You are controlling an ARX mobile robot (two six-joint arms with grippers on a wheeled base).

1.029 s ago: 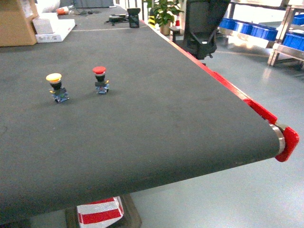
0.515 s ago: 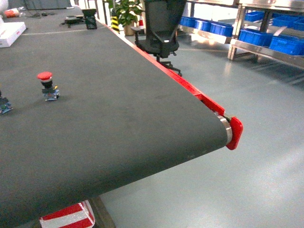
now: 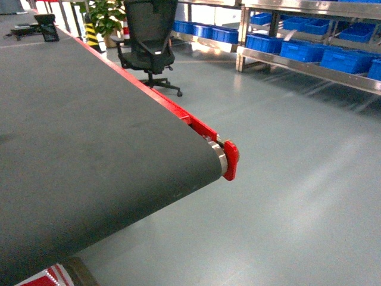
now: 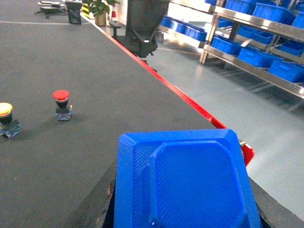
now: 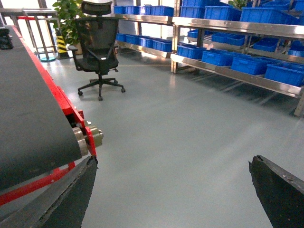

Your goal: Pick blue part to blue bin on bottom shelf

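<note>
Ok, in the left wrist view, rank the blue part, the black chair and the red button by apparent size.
1. Blue part, filling the lower middle of the frame, though it sits right at the camera.
2. Black chair, far off and cropped.
3. Red button, smallest.

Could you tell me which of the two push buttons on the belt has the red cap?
The button farther from the belt's left edge; the other, beside it, has a yellow cap.

Blue part (image 4: 183, 183) fills the lower middle of the left wrist view, flat face up.
</note>
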